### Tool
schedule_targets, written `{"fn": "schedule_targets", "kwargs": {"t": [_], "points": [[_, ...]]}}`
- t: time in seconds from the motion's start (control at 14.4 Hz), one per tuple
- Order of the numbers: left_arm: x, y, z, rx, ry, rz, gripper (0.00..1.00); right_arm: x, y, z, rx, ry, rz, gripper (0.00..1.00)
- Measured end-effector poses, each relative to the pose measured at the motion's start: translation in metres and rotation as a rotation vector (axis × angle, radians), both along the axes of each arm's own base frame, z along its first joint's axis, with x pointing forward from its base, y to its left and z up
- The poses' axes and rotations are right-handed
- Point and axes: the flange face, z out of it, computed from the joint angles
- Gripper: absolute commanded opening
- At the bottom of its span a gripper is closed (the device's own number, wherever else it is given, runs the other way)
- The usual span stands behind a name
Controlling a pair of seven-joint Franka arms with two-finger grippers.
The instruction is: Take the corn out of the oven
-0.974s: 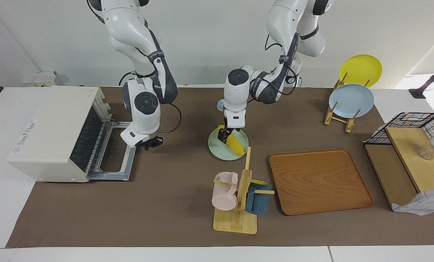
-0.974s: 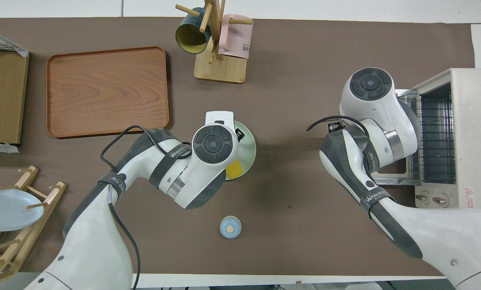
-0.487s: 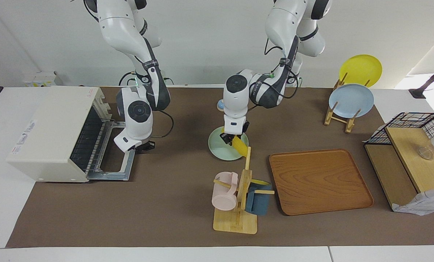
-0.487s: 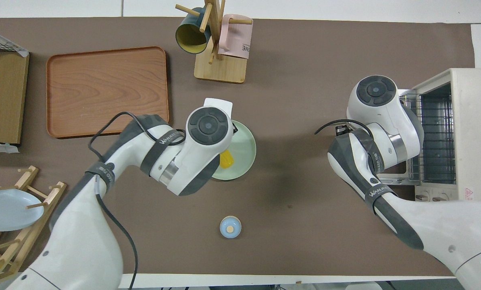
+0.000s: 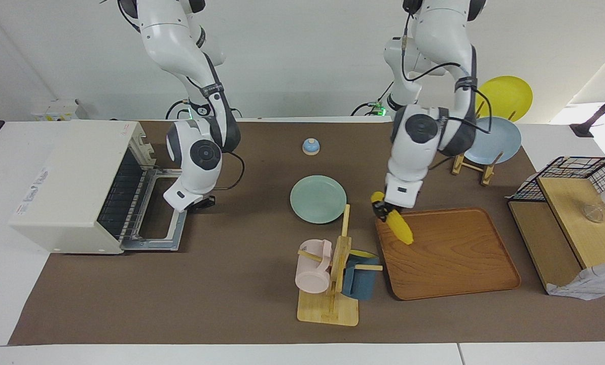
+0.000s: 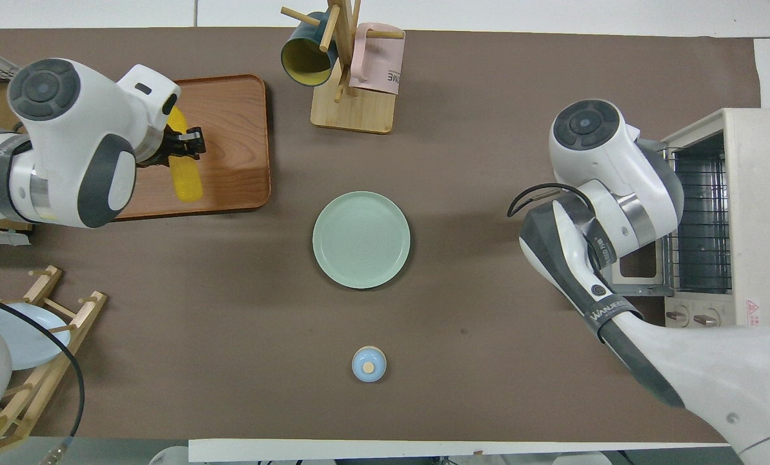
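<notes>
Here the left claw [image 5: 382, 208] clamps the corn [image 5: 400, 226] over the wooden tray [image 5: 454, 263]; right claw's [image 5: 201, 204] state unclear.

The corn [image 5: 400, 226] is a bright yellow cob, tapered at its lower tip. It hangs tilted, thick end uppermost, pinched around its middle by the left gripper [image 5: 382, 207] over the wooden tray [image 5: 449, 274], toward the left arm's end of the table. Whether its lower tip touches the tray cannot be told. The oven [image 5: 74, 185] is a boxy cream-white toaster oven standing at the right arm's end of the table. Its drop-down door [image 5: 163, 223] lies open and flat on the table, and the wire rack [image 5: 120, 195] shows in the dark cavity.
</notes>
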Motion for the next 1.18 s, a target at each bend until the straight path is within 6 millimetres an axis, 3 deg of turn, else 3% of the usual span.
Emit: {"fn": "schedule_targets", "kwargs": {"t": [0.07,0.14,0.21,0.28,0.35,0.42,0.56,0.7,0.9,1.18], "points": [[0.003,0.009,-0.007,0.004,0.005,-0.027,0.12,0.005,-0.02,0.031,0.003,0.007,0.02,0.02],[0.005,0.011,-0.013,0.005,0.006,-0.043,0.45,0.008,-0.05,0.06,0.015,0.001,0.033,0.15],[0.006,0.008,-0.017,0.003,0.001,-0.053,0.99,0.01,-0.086,0.085,0.033,-0.018,0.027,0.44],[0.006,0.003,-0.02,0.001,-0.004,-0.061,1.0,0.009,-0.12,0.106,0.078,-0.04,-0.011,0.98],[0.006,0.0,-0.022,-0.001,-0.005,-0.067,1.0,0.006,-0.139,0.126,0.158,-0.059,-0.065,1.0],[0.005,-0.002,-0.022,-0.001,-0.005,-0.07,1.0,0.005,-0.144,0.147,0.243,-0.081,-0.109,1.0],[0.006,-0.002,-0.018,-0.001,-0.005,-0.068,1.0,0.004,-0.129,0.195,0.367,-0.144,-0.13,1.0],[0.002,0.007,0.003,0.007,0.033,-0.053,1.0,-0.007,-0.109,0.239,0.422,-0.164,-0.112,1.0],[-0.017,0.045,0.081,0.016,0.104,0.009,1.0,-0.026,-0.103,0.275,0.463,-0.152,-0.117,1.0],[-0.075,0.099,0.227,0.003,0.16,0.043,1.0,-0.034,-0.115,0.275,0.461,-0.113,-0.149,1.0]]}}
